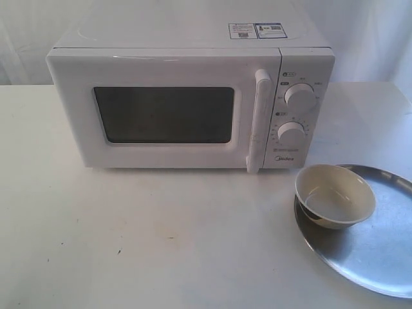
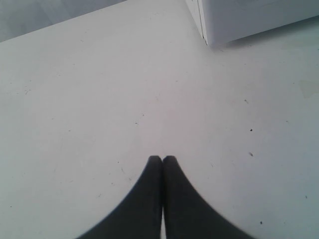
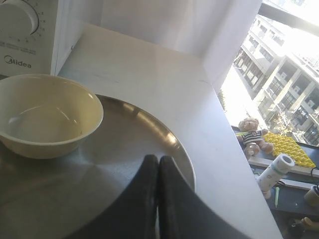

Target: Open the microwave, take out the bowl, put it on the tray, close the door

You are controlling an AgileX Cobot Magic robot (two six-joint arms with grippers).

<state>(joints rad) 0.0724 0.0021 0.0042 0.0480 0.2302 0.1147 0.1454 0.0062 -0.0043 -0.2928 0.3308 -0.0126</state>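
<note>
Bowl on the tray, door shut: the task looks finished

The Midea microwave (image 1: 187, 109) has its door (image 1: 161, 119) flush and the cream bowl (image 1: 335, 196) sits on the silver tray (image 1: 380, 257), so I judge nothing is left to do. The right pincer (image 3: 158, 159), fingers pressed together and empty, hovers over the tray with the bowl just ahead of it, not touching. The left pincer (image 2: 162, 159), likewise together and empty, hangs above the tabletop (image 2: 99, 99), a microwave corner well ahead. Only the exterior view shows the whole door, yet it shows neither pincer
</note>
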